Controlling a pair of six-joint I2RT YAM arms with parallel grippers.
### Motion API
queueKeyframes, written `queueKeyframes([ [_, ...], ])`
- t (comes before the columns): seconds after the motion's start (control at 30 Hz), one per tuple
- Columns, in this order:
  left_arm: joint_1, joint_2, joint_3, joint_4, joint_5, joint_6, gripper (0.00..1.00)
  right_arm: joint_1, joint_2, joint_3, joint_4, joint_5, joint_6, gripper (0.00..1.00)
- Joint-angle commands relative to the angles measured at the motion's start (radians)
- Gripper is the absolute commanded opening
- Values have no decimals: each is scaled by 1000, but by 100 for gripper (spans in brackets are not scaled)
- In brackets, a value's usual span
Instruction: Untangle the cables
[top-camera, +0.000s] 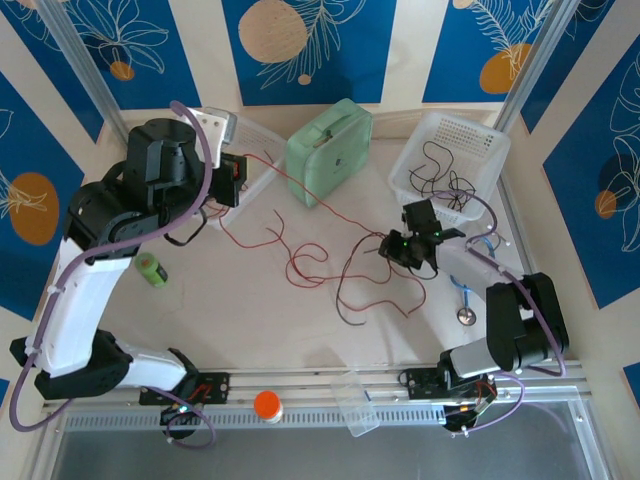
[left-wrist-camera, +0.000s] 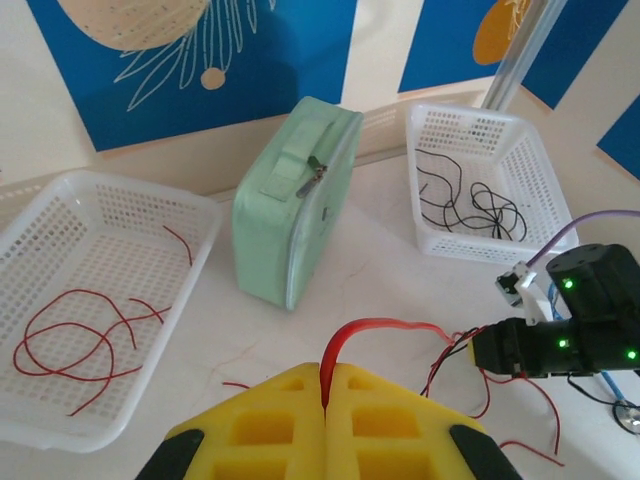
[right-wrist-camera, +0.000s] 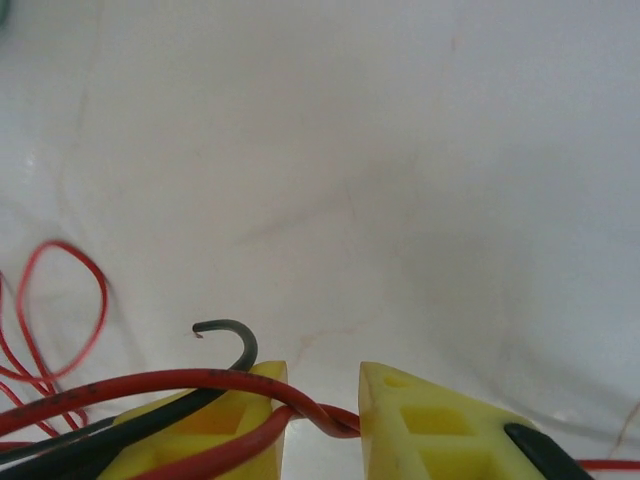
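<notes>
Mid-table, right gripper (right-wrist-camera: 322, 398) jaws parted, cables (right-wrist-camera: 170, 378) lying loose across them; left gripper (left-wrist-camera: 326, 398) clamps red cable (left-wrist-camera: 368, 325).

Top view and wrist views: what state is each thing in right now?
left gripper, shut on a red cable.
right gripper, open, black cable and red cables draped across its fingers.
green case, closed, standing on edge.
left basket, holding red wires.
right basket, holding black wires.

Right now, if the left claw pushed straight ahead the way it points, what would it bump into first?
Most likely the back wall, straight ahead of the left gripper, which pinches a red cable. Depth is hard to judge.
</notes>
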Motion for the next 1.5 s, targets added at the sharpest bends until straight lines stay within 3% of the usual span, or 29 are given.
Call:
queueKeyframes([
  [0.0,3,-56,29,13,-107,20,0,-22,47,59,-32,25,-44,23],
  [0.23,2,-117,29,1,-293,66,0,-36,117,48,-2,38,-42,33],
  [0.37,3,-130,27,8,-298,80,0,-41,135,22,-1,67,-43,40],
  [0.63,3,-129,55,22,-331,114,0,-52,96,15,-59,104,-85,43],
  [0.77,4,-137,59,31,-343,126,0,-46,-11,22,-113,65,-159,65],
  [0.87,2,-130,53,28,-314,122,0,-32,-152,25,-162,4,-247,99],
  [1.0,2,-100,36,28,-213,109,0,2,-332,57,-235,-89,-346,99],
  [1.13,2,-64,31,41,-109,82,0,139,-401,112,-235,-103,-424,99],
  [1.3,2,-44,42,54,-65,73,0,378,-261,185,-120,59,-559,99],
  [1.47,2,-42,72,37,-66,76,0,453,-26,257,82,180,-661,99],
])
